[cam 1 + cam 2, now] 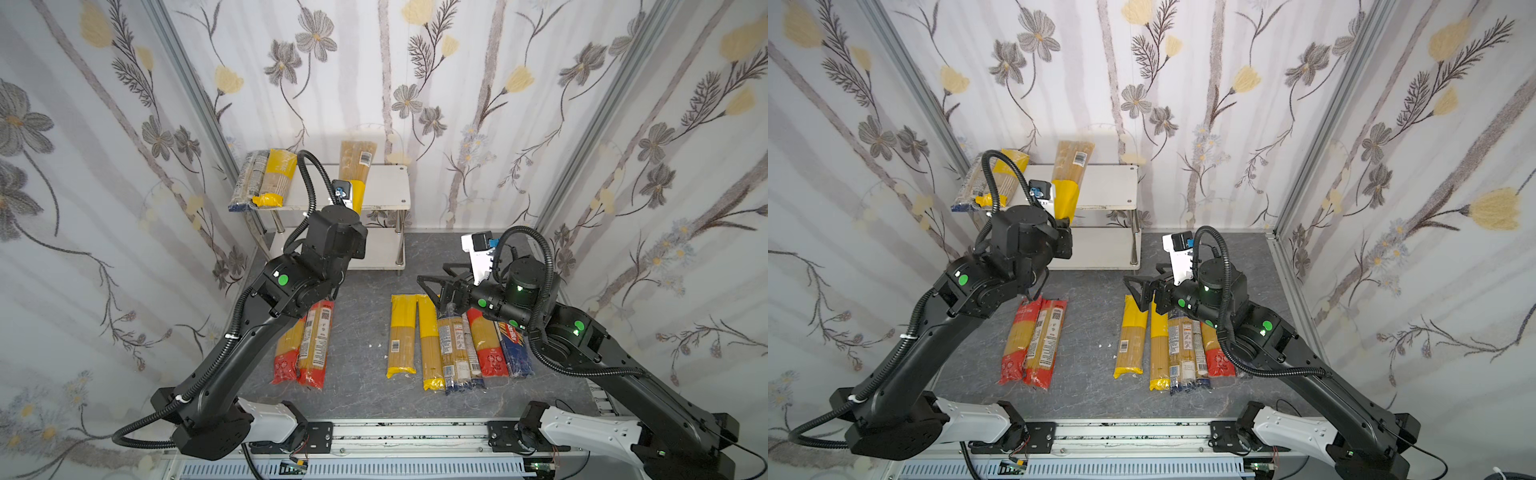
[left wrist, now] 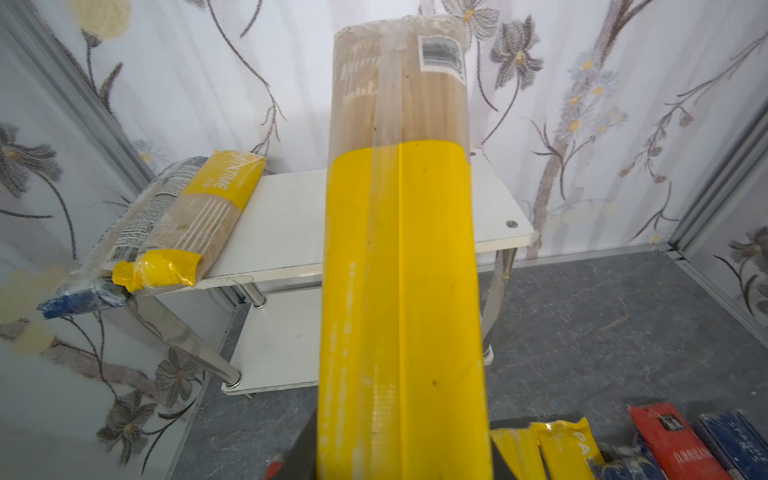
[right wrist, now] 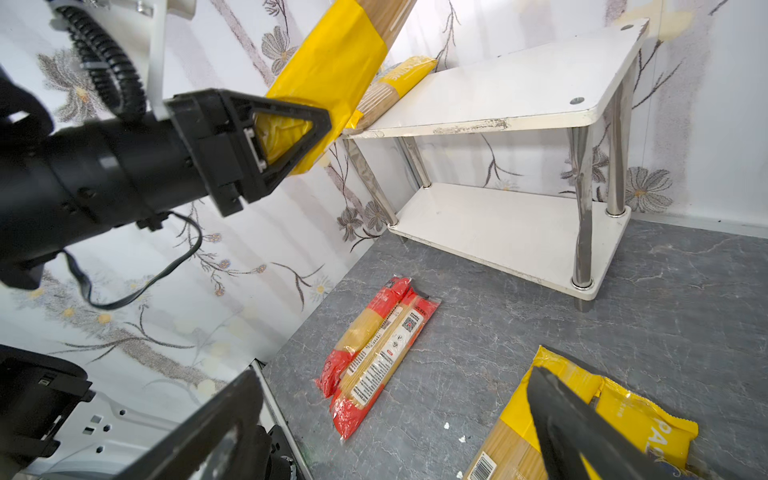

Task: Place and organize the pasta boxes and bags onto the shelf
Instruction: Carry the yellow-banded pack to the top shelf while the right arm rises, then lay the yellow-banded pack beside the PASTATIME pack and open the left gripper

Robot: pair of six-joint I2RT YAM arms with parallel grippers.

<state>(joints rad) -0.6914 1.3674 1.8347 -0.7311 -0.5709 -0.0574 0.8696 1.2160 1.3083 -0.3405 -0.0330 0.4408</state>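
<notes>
My left gripper (image 2: pixel 401 461) is shut on the yellow end of a long spaghetti pack (image 1: pixel 356 166). The pack slants up over the front edge of the shelf's top board (image 1: pixel 386 187), in the middle. Two packs lie side by side at that board's left end, one with dark-blue ends (image 1: pixel 249 178) and one with yellow ends (image 1: pixel 276 176). The lower board (image 3: pixel 498 232) is bare. My right gripper (image 1: pixel 436 282) hangs open high above a row of several packs on the table, over a yellow one (image 1: pixel 402 332).
Two red-ended packs (image 1: pixel 309 345) lie together on the grey table under my left arm. The row at the right ends with a red-ended pack (image 1: pixel 486 345) and a dark blue Barilla pack (image 1: pixel 513 345). Flowered walls close in three sides.
</notes>
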